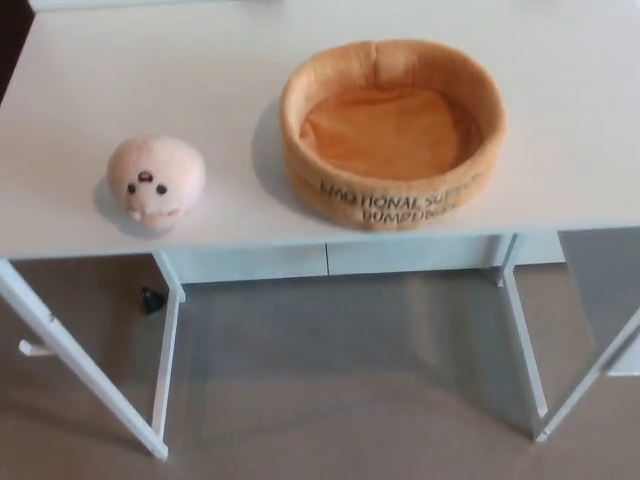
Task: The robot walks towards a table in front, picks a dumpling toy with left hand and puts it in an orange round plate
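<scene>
On the table (80, 60), dumpling toy (155, 178) sits left of the orange plate (392, 130), untouched. Neither hand shows; you're at the approach, left reach next.

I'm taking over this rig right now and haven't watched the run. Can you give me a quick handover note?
Hands: neither the left nor the right hand is in view.
Things: the dumpling toy sits on the white table, near its front left edge. The orange round plate stands to the toy's right, apart from it, and is empty.
Done: the robot has come closer to the table, looking down on its top.
Left: finish walking up to the table, pick the toy with the left hand and put it in the plate.
</scene>
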Robot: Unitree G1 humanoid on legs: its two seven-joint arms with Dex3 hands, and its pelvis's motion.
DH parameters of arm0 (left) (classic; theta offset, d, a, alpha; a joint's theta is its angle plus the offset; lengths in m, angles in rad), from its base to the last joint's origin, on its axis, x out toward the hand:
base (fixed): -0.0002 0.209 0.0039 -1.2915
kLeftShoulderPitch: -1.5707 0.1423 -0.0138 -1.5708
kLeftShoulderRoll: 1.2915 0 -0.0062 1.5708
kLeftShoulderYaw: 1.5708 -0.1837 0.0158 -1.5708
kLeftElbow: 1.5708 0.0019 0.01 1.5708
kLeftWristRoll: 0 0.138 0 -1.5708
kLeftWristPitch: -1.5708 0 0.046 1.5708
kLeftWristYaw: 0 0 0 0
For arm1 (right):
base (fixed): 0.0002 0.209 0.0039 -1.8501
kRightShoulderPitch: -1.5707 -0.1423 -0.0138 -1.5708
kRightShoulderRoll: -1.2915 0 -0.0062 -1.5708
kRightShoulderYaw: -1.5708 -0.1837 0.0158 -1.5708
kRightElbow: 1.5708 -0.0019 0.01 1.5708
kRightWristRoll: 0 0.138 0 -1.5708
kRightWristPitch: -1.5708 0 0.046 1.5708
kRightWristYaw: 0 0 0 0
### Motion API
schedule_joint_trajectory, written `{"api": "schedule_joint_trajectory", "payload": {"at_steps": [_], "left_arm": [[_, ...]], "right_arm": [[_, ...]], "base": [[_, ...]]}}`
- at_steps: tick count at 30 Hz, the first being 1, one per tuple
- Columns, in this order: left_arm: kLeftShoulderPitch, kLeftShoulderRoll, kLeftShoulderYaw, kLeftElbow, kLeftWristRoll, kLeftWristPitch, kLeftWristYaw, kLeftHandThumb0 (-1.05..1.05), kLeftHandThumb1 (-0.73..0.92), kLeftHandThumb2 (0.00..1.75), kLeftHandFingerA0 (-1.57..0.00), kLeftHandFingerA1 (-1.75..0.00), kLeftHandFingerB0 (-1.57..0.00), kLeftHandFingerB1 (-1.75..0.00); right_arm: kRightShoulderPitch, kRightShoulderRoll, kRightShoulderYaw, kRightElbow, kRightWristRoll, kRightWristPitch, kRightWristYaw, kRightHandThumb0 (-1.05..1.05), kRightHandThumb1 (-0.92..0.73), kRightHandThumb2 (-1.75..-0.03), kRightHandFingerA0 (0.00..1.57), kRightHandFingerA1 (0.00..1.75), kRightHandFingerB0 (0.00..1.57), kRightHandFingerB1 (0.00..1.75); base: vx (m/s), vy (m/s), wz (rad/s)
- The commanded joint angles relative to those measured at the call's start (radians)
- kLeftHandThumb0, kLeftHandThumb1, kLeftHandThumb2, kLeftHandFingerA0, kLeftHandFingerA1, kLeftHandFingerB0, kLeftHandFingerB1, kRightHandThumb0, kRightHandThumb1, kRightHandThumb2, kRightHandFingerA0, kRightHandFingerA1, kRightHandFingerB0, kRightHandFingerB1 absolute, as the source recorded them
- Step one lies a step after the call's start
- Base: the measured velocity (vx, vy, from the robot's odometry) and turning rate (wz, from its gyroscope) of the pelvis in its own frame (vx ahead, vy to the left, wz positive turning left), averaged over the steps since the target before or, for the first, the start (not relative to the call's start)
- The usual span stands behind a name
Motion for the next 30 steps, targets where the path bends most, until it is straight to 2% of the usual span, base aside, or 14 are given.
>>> {"api": "schedule_joint_trajectory", "payload": {"at_steps": [1, 7, 8, 9, 11, 15, 16, 18, 19, 24, 26, 27, 29, 30], "left_arm": [[0.008, 0.025, -0.003, 0.004, 0.003, -0.010, -0.006, -0.34, 0.62, 0.59, -0.56, -0.58, -0.41, -0.35], [0.012, 0.016, 0.036, -0.015, -0.042, -0.055, -0.035, -0.31, 0.62, 0.59, -0.63, -0.67, -0.44, -0.36], [0.012, 0.018, 0.026, -0.025, -0.025, -0.068, -0.015, -0.40, 0.49, 0.78, -0.59, -0.67, -0.37, -0.47], [0.018, 0.016, 0.034, -0.041, -0.034, -0.081, -0.020, -0.33, 0.60, 0.58, -0.62, -0.53, -0.44, -0.35], [0.036, 0.014, 0.055, -0.080, -0.061, -0.113, -0.048, -0.32, 0.60, 0.59, -0.60, -0.54, -0.42, -0.35], [0.047, 0.015, 0.044, -0.093, -0.041, -0.129, -0.052, -0.39, 0.48, 0.75, -0.53, -0.58, -0.38, -0.45], [0.049, 0.016, 0.040, -0.096, -0.036, -0.133, -0.046, -0.32, 0.59, 0.58, -0.59, -0.51, -0.44, -0.35], [0.047, 0.022, 0.023, -0.098, -0.015, -0.137, -0.025, -0.32, 0.59, 0.58, -0.59, -0.50, -0.44, -0.35], [0.046, 0.024, 0.021, -0.105, -0.016, -0.134, -0.027, -0.32, 0.60, 0.59, -0.58, -0.50, -0.43, -0.34], [0.051, 0.025, 0.023, -0.130, -0.029, -0.161, -0.029, -0.29, 0.58, 0.58, -0.57, -0.50, -0.43, -0.35], [0.057, 0.027, 0.021, -0.136, -0.029, -0.169, -0.028, -0.38, 0.47, 0.76, -0.49, -0.58, -0.36, -0.46], [0.067, 0.029, 0.022, -0.150, -0.033, -0.181, -0.033, -0.32, 0.58, 0.57, -0.56, -0.49, -0.44, -0.35], [0.080, 0.031, 0.026, -0.173, -0.040, -0.192, -0.037, -0.40, 0.46, 0.76, -0.50, -0.58, -0.37, -0.46], [0.083, 0.032, 0.025, -0.178, -0.038, -0.198, -0.034, -0.33, 0.58, 0.57, -0.57, -0.49, -0.44, -0.35]], "right_arm": [[0.016, 0.003, -0.001, 0.005, -0.001, 0.007, 0.004, -0.45, -0.59, -0.82, 0.75, 0.59, 0.45, 0.48], [0.023, 0.008, -0.004, 0.000, 0.003, 0.015, 0.008, -0.45, -0.59, -0.82, 0.70, 0.57, 0.44, 0.47], [0.024, 0.008, -0.007, -0.002, 0.006, 0.013, 0.010, -0.44, -0.59, -0.81, 0.70, 0.58, 0.44, 0.48], [0.026, 0.010, -0.008, 0.001, 0.005, 0.013, 0.008, -0.36, -0.69, -0.61, 0.78, 0.46, 0.49, 0.36], [0.032, 0.015, -0.008, 0.005, 0.003, 0.011, 0.006, -0.44, -0.59, -0.81, 0.71, 0.58, 0.44, 0.47], [0.048, 0.018, -0.007, 0.002, 0.001, 0.012, 0.005, -0.45, -0.60, -0.82, 0.70, 0.58, 0.44, 0.47], [0.052, 0.019, -0.006, 0.001, 0.000, 0.004, -0.001, -0.36, -0.69, -0.61, 0.78, 0.47, 0.50, 0.36], [0.060, 0.020, -0.009, 0.000, 0.001, -0.013, -0.011, -0.44, -0.58, -0.81, 0.74, 0.59, 0.46, 0.48], [0.059, 0.022, -0.012, 0.002, 0.004, -0.011, -0.010, -0.36, -0.67, -0.60, 0.81, 0.48, 0.49, 0.36], [0.060, 0.026, -0.016, 0.011, 0.001, -0.005, -0.010, -0.36, -0.67, -0.60, 0.81, 0.48, 0.48, 0.36], [0.064, 0.027, -0.015, 0.011, -0.002, -0.007, -0.015, -0.36, -0.67, -0.60, 0.83, 0.48, 0.48, 0.36], [0.066, 0.026, -0.014, 0.004, -0.001, -0.005, -0.007, -0.45, -0.58, -0.81, 0.74, 0.59, 0.43, 0.47], [0.067, 0.027, -0.013, 0.003, -0.001, -0.001, -0.008, -0.35, -0.68, -0.60, 0.83, 0.48, 0.48, 0.35], [0.068, 0.027, -0.013, 0.003, -0.002, 0.000, -0.008, -0.35, -0.68, -0.61, 0.82, 0.47, 0.48, 0.35]], "base": [[0.15, 0.006, -0.04], [0.13, 0.083, -0.08], [0.21, 0.142, 0.03], [0.29, 0.110, -0.18], [0.27, 0.099, -0.03], [0.11, 0.061, 0.07], [0.11, -0.004, 0.09], [0.09, -0.059, 0.06], [0.07, -0.108, 0.07], [0.05, -0.299, -0.07], [0.06, -0.310, 0.03], [0.04, -0.133, 0.05], [0.02, -0.040, -0.01], [0.00, 0.000, 0.00]]}}
